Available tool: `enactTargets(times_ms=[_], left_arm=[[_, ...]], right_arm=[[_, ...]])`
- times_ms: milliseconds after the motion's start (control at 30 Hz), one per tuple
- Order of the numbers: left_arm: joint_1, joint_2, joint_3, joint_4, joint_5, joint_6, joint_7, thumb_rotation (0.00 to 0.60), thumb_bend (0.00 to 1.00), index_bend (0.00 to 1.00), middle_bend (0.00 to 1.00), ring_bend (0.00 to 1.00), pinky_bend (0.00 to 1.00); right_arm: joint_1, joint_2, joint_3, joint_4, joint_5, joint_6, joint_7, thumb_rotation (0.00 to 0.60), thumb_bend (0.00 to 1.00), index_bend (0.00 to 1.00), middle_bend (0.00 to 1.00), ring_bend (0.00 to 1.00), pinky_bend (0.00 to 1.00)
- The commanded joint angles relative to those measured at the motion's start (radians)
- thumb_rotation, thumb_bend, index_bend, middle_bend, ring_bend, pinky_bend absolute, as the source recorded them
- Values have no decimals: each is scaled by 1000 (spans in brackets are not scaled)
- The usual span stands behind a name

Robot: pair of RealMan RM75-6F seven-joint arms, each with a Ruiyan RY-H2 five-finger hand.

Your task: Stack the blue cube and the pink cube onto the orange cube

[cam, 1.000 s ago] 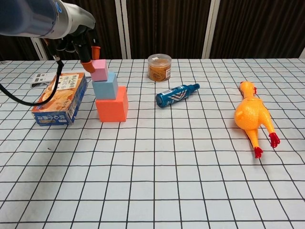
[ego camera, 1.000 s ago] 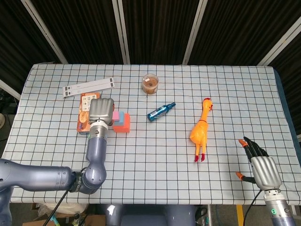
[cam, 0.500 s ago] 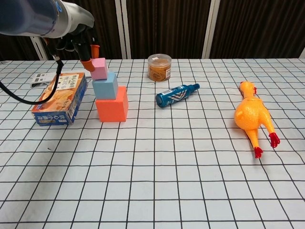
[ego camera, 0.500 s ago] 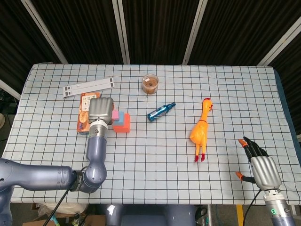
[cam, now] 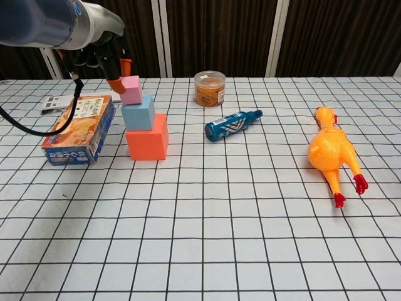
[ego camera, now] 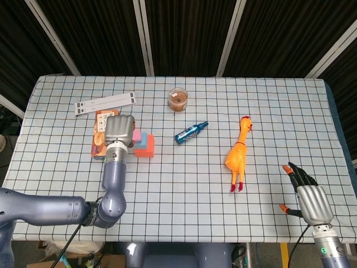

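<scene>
**Pink cube sits tilted on top of the stack, our left hand still on it**

Almost nothing has moved over the last second. In the chest view, the orange cube (cam: 148, 137) rests on the checked bench (cam: 250, 219), the blue cube (cam: 139, 113) sits on top of it, and the pink cube (cam: 131, 89) is on top of the blue one, shifted toward the left edge and tipped a little. The only change we can see is that the pink cube has edged very slightly upward and its tilt has shifted a touch.

Our left hand (cam: 108, 66) stays at the pink cube, with orange fingertips (cam: 115, 85) touching its left side and upper edge. We judge that it is still grasping the cube rather than released, though the far side of the grip is hidden. In the head view the left hand (ego camera: 120, 130) leaves most of the stack in sight.

Our right hand (ego camera: 312, 201) rests well apart at the near right of the bench, holding nothing, fingers apart.

We judge the stack all but built; what remains is to settle the pink cube flat and let go without nudging it off.

Just left of the stack lies a snack box (cam: 80, 128).
</scene>
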Motion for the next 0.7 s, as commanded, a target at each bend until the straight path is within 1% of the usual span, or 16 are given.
enactTargets(times_ms=[33, 267, 533, 700], left_arm=[[-2, 1, 0, -4, 5, 3, -3, 600, 334, 461, 1000, 808, 782], [-1, 2, 3, -7, -1, 2, -7, 600, 333, 448, 1000, 808, 782], [-5, -2, 13, 3, -6, -1, 1, 600, 333, 368, 1000, 809, 782], [-6, -5, 16, 1, 1, -5, -3, 600, 333, 346, 1000, 808, 782]], right_arm=[[0, 0, 0, 0, -1, 0, 0, 600, 160, 113, 73, 128, 251], [-2, 3, -1, -2, -3, 4, 4, 600, 160, 112, 74, 128, 252], [0, 2, 0, -1, 0, 1, 2, 600, 160, 113, 74, 128, 252], [-1, 3, 1, -3, 3, 0, 2, 600, 160, 113, 74, 128, 251]])
